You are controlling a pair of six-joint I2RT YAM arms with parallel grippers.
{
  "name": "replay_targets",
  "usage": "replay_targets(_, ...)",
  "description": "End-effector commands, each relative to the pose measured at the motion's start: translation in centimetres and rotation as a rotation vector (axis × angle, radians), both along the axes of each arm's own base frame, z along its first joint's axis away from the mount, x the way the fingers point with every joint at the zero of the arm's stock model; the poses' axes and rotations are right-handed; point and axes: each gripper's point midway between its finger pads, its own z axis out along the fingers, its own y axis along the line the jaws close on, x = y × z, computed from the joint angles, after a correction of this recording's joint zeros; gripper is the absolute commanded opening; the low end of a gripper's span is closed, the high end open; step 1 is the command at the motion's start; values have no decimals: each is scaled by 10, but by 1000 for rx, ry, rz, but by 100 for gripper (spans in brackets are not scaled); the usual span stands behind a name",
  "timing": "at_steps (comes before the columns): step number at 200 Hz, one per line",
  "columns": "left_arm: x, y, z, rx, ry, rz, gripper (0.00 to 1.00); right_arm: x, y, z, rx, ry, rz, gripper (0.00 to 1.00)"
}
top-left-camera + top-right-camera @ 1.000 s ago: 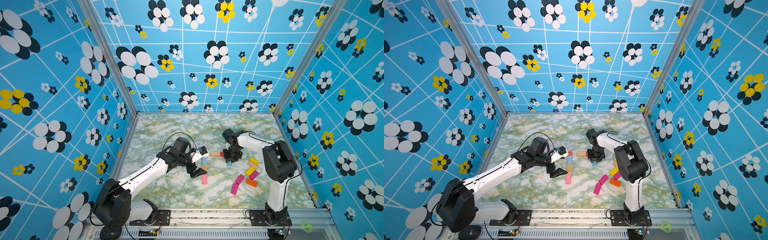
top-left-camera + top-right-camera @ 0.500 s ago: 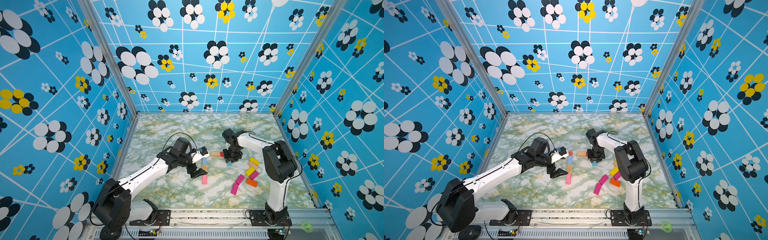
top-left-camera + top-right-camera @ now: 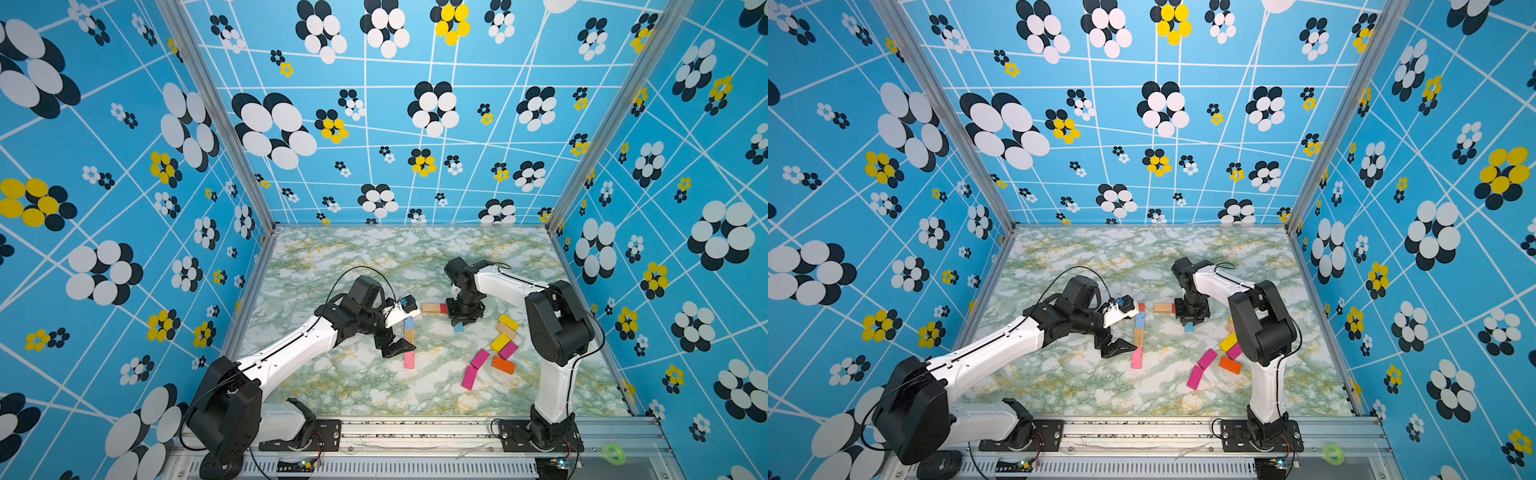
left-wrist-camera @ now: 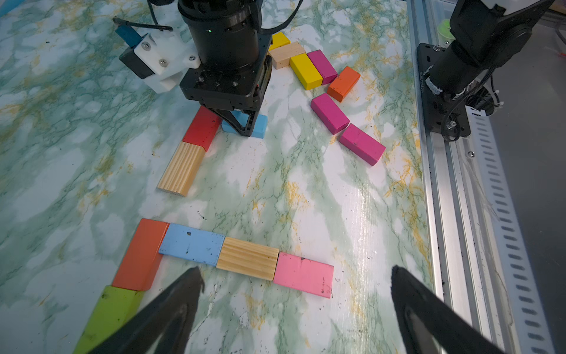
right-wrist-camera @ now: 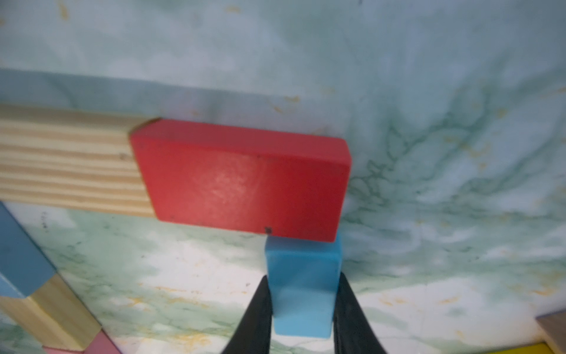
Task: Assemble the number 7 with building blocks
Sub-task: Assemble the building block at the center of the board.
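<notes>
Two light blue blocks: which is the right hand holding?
The blue block against the red block, pinched by the right hand. The other blue block lies free beside the orange block.

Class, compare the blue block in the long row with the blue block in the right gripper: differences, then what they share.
The row's blue block is duller; the gripped blue block is brighter. The row's block lies free between an orange block and a striped wooden block; the gripped one is clamped in the right gripper, its end against a red block. Both are flat rectangles.
</notes>
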Motion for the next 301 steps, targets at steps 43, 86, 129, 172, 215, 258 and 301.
replay_targets(43,-2,-2,3,0,-8,-16,99,23,7,6,41,-94,-13,17)
replay_targets(86,-1,-2,3,3,-5,-16,99,21,7,2,39,-81,-11,17)
replay_targets(129,-1,-2,3,1,-5,-17,99,18,2,-3,6,-58,-11,25)
replay_targets(172,-1,-2,5,-2,-10,-16,99,17,0,5,0,-65,-11,53)
replay_targets(215,0,0,11,-8,-24,-2,99,35,6,43,40,-150,-37,65)
replay_targets(258,19,10,31,-62,-40,110,99,66,-5,59,141,-182,-131,82)
replay_targets(301,49,32,50,-141,-31,251,99,78,-4,44,239,-147,-160,82)
